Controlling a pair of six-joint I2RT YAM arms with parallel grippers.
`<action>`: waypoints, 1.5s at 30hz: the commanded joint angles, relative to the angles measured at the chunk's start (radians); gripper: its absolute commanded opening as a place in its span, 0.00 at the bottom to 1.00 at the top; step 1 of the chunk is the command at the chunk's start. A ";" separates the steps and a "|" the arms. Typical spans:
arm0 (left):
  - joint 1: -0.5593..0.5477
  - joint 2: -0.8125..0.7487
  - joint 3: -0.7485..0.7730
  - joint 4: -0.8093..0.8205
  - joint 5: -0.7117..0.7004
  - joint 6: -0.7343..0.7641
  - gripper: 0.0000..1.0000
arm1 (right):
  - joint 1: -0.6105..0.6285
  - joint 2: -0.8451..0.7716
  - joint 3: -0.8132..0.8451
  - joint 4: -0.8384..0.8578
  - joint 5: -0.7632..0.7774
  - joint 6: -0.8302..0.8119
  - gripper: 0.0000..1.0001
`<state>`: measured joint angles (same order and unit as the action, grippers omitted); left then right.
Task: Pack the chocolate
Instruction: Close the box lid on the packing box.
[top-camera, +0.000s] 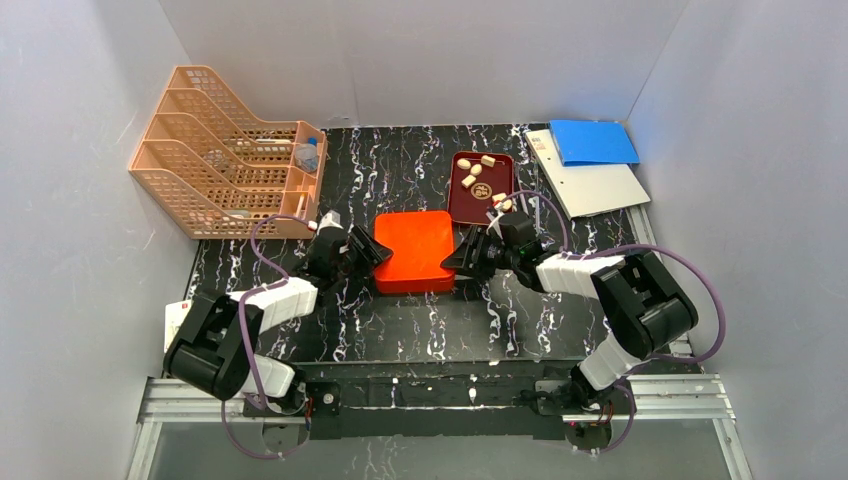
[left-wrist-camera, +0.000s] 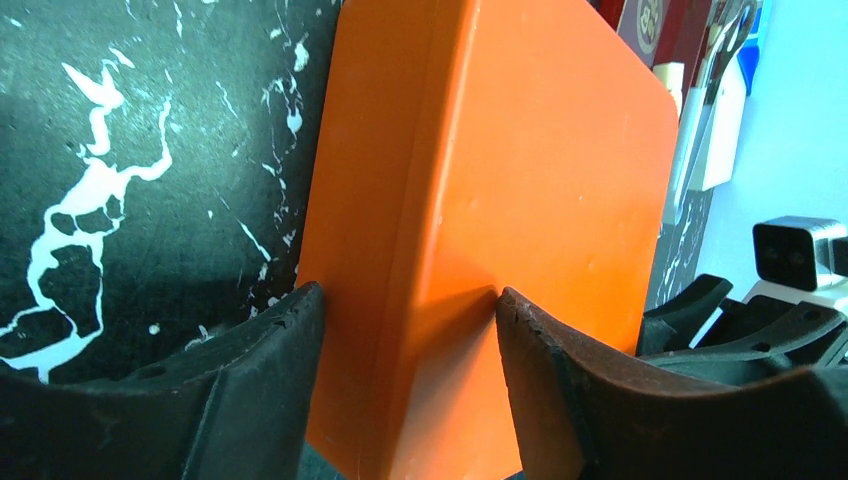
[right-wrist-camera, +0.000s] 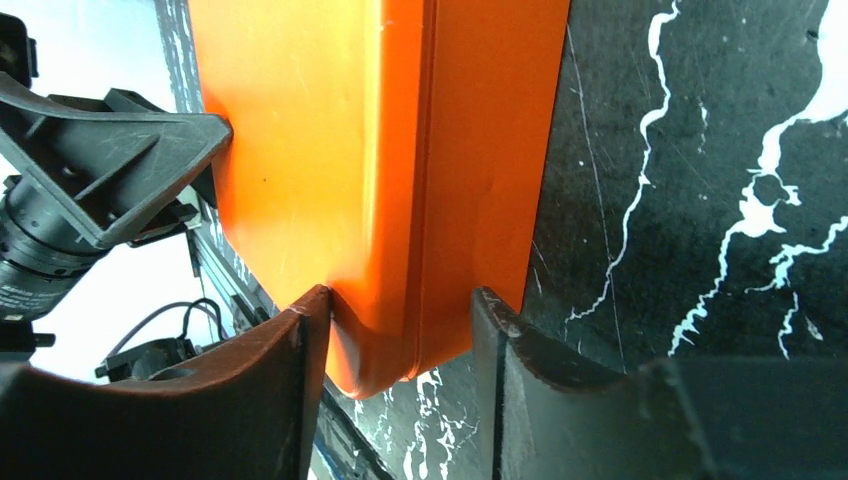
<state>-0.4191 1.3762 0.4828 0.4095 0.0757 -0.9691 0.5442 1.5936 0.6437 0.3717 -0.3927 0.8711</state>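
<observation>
The orange-red box (top-camera: 413, 250) lies closed in the middle of the black marbled table. My left gripper (top-camera: 372, 250) is closing on its left edge; in the left wrist view the box (left-wrist-camera: 520, 150) fills the gap of the gripper (left-wrist-camera: 408, 300), one finger on the side wall, one on top. My right gripper (top-camera: 458, 262) is closing on the right edge; in the right wrist view the gripper (right-wrist-camera: 400, 300) straddles a corner of the box (right-wrist-camera: 330, 130). Several pale chocolate pieces (top-camera: 475, 170) lie in the dark red tray (top-camera: 470, 207) behind the box.
A peach file organizer (top-camera: 215, 140) stands at the back left. A blue folder (top-camera: 592, 140) and a white sheet (top-camera: 600, 185) lie at the back right. A white card (top-camera: 177, 320) sits by the left arm's base.
</observation>
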 joint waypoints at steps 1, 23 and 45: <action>-0.006 0.038 -0.027 -0.019 0.026 -0.008 0.58 | 0.025 0.064 -0.029 -0.028 0.019 -0.005 0.47; -0.028 0.079 -0.068 0.048 0.073 -0.031 0.47 | 0.101 0.237 -0.012 -0.032 0.002 0.031 0.20; -0.090 0.086 -0.090 0.035 0.059 -0.036 0.05 | 0.128 0.289 -0.059 -0.035 0.064 0.075 0.01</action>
<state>-0.3958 1.4261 0.4339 0.6220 -0.1387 -0.9737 0.5755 1.7599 0.6605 0.6434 -0.4213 1.0080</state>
